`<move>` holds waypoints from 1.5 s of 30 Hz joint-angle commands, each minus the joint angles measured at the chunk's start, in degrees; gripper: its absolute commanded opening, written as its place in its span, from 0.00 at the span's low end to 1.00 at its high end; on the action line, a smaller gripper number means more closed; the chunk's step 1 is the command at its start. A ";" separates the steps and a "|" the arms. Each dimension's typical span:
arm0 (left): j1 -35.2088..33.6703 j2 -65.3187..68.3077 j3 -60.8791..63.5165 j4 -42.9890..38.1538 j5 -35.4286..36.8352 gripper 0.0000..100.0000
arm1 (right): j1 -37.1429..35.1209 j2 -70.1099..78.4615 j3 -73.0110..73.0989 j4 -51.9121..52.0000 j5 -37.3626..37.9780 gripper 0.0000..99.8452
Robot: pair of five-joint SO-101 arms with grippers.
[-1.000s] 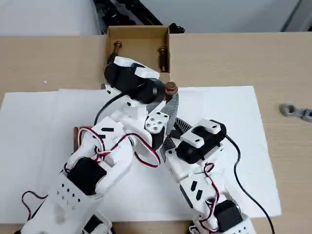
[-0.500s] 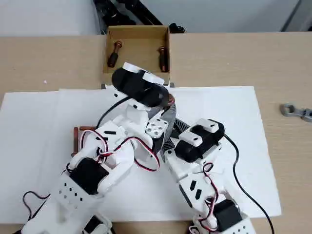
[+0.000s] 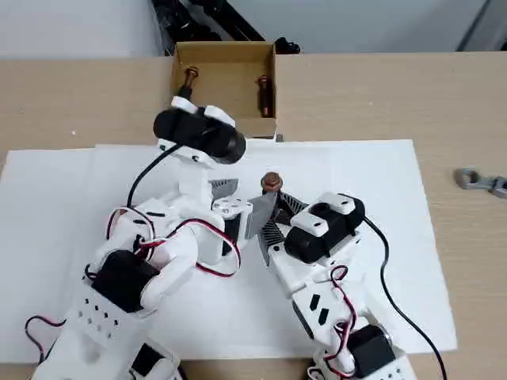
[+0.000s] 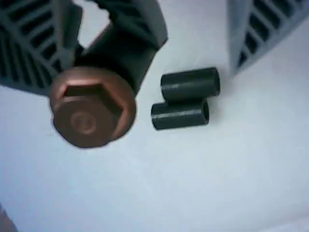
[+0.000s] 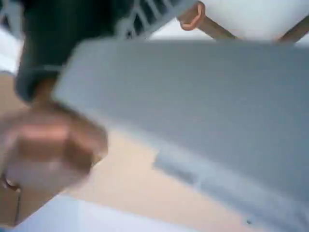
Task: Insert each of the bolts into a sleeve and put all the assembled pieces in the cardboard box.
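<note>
within the right pincer [image 3: 272, 201], a copper-headed bolt [image 3: 271, 183], head up

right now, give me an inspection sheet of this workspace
surface: white paper sheet on a light wooden table
job's things: two copper-headed bolts in the open brown cardboard box; a copper hex-head bolt in a black sleeve; two loose black cylindrical sleeves touching side by side on the paper
clutter: grey metal wrench-like tool on the bare table
grippers: right claw shut on the sleeved bolt; left claw open beside it
cables: red and white wires on the left arm; black cable by the right arm
surroundings: dark equipment behind the box
</note>
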 commanded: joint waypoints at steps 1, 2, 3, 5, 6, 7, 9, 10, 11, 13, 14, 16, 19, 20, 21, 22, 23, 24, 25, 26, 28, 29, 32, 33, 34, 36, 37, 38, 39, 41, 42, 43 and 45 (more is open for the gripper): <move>-0.44 -0.70 -4.18 0.79 0.44 0.20 | -0.22 0.48 -5.10 0.13 -0.62 0.00; -0.35 -0.62 -5.85 2.37 0.44 0.20 | -0.13 1.45 -5.98 0.13 -0.62 0.00; -0.35 -0.26 -8.04 4.04 0.44 0.20 | 0.40 2.95 -7.21 -0.04 -0.62 0.00; -0.53 -0.18 -12.09 7.21 0.26 0.20 | 1.98 7.43 -10.64 -0.84 -0.97 0.00; -0.70 -0.18 -13.85 8.62 0.26 0.20 | 2.95 10.42 -12.66 -1.19 -1.58 0.00; -0.79 -0.18 -15.60 10.37 0.26 0.20 | 3.74 13.76 -15.03 -1.63 -2.20 0.00; -0.79 -0.18 -18.15 14.51 0.18 0.20 | 4.62 21.41 -19.69 -3.65 -2.90 0.00; -0.79 -0.18 -18.59 16.18 0.18 0.20 | 4.62 25.54 -21.89 -4.97 -2.90 0.00; -0.79 -0.26 -18.68 17.58 0.00 0.20 | 4.70 29.85 -24.26 -6.20 -3.08 0.00; -1.49 -0.53 -18.77 19.87 -2.46 0.20 | 4.70 38.46 -29.01 -9.45 -3.08 0.00; -3.16 -0.70 -18.77 20.66 -3.78 0.20 | 4.70 42.68 -31.65 -11.12 -3.08 0.00; -7.56 -0.70 -19.03 22.15 -5.63 0.20 | 5.23 50.95 -37.36 -13.49 -2.90 0.00; -17.05 -0.70 -18.77 24.00 -7.47 0.20 | 7.25 62.73 -46.77 -14.02 -3.16 0.00; -20.31 -0.70 -18.77 25.14 -8.44 0.20 | 8.13 66.42 -49.58 -14.20 -3.16 0.00; -23.12 -0.62 -18.68 26.46 -9.93 0.20 | 8.92 69.76 -52.22 -14.46 -3.16 0.00; -25.76 -0.53 -18.68 27.78 -11.69 0.20 | 9.54 73.19 -55.03 -14.46 -3.16 0.00; -27.96 -0.53 -18.68 29.01 -13.45 0.20 | 9.98 76.44 -58.11 -14.46 -3.16 0.00; -29.89 -0.53 -18.68 30.07 -15.12 0.20 | 10.42 79.60 -61.01 -14.46 -3.16 0.00; -31.65 -0.44 -18.68 30.86 -16.35 0.20 | 10.59 82.86 -64.00 -14.46 -3.08 0.00; -33.23 -0.44 -18.59 31.47 -17.32 0.20 | 10.77 86.11 -67.08 -14.46 -2.99 0.00; -36.13 -0.62 -18.59 31.82 -18.64 0.20 | 10.86 92.97 -72.88 -14.46 -2.99 0.00; -37.27 -0.62 -18.59 31.82 -18.99 0.20 | 10.86 96.40 -75.87 -14.46 -2.99 0.00; -39.12 -0.62 -17.01 31.65 -18.99 0.20 | 10.86 107.47 -84.92 -14.46 -3.16 0.00; -39.21 -0.62 -15.87 31.65 -18.99 0.20 | 10.86 111.16 -88.00 -14.46 -3.16 0.00; -39.21 -0.62 -14.37 31.56 -18.99 0.20 | 10.86 114.86 -91.43 -14.46 -3.16 0.00; -39.21 -0.62 -11.65 31.47 -18.99 0.20 | 10.86 121.89 -98.11 -14.46 -3.16 0.00; -39.21 -0.62 -10.42 31.38 -18.99 0.20 | 10.86 125.32 -101.71 -14.46 -3.16 0.00; -39.21 -0.62 -9.27 31.30 -18.99 0.20 | 10.86 128.48 -104.97 -14.46 -3.16 0.00; -39.21 -0.62 -8.40 30.77 -18.99 0.20 | 10.86 131.74 -108.57 -14.46 -3.16 0.00; -39.30 -0.70 -7.34 29.71 -18.99 0.20 | 10.86 137.80 -115.16 -14.46 -3.16 0.00; -39.30 -0.70 -6.99 29.45 -18.99 0.20 | 10.86 140.88 -118.59 -14.46 -3.16 0.00; -39.21 -0.70 -6.64 29.19 -18.99 0.20 | 10.86 143.69 -121.76 -14.37 -3.08 0.00; -39.12 -0.70 -5.49 28.13 -18.90 0.20 | 10.86 149.14 -127.74 -13.85 -3.08 0.00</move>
